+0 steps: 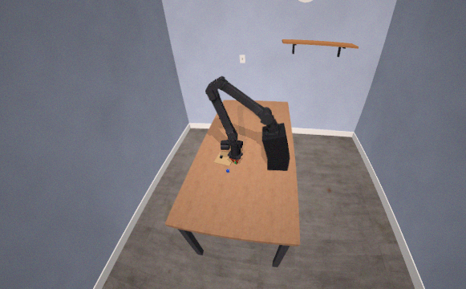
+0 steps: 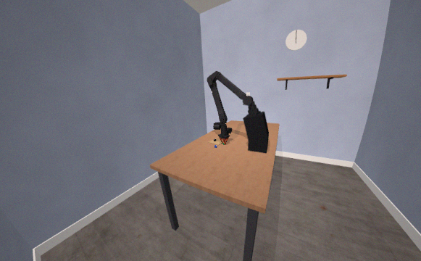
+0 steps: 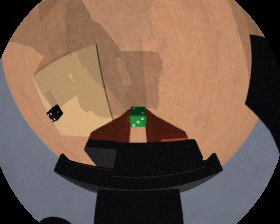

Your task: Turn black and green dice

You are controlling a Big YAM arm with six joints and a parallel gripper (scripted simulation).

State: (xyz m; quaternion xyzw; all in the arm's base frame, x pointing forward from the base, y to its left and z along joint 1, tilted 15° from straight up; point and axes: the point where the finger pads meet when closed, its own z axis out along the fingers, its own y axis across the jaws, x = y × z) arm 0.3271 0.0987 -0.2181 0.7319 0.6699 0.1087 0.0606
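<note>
My gripper (image 3: 138, 113) (image 1: 235, 161) (image 2: 223, 143) is shut on the green die (image 3: 138, 119), which sits between the red fingertips just off the right edge of the tan mat (image 3: 67, 83) (image 1: 221, 160) (image 2: 214, 141). The black die (image 3: 55, 113) (image 1: 220, 156) (image 2: 214, 140) lies on the mat near its left edge. The blue die (image 1: 228, 170) (image 2: 215, 146) lies on the table in front of the mat. I cannot read any die's top face.
The arm's tall black base box (image 1: 276, 146) (image 2: 257, 131) stands on the wooden table (image 1: 237, 209) (image 2: 224, 174) to the right of the mat. A wall shelf (image 1: 319, 43) hangs far behind.
</note>
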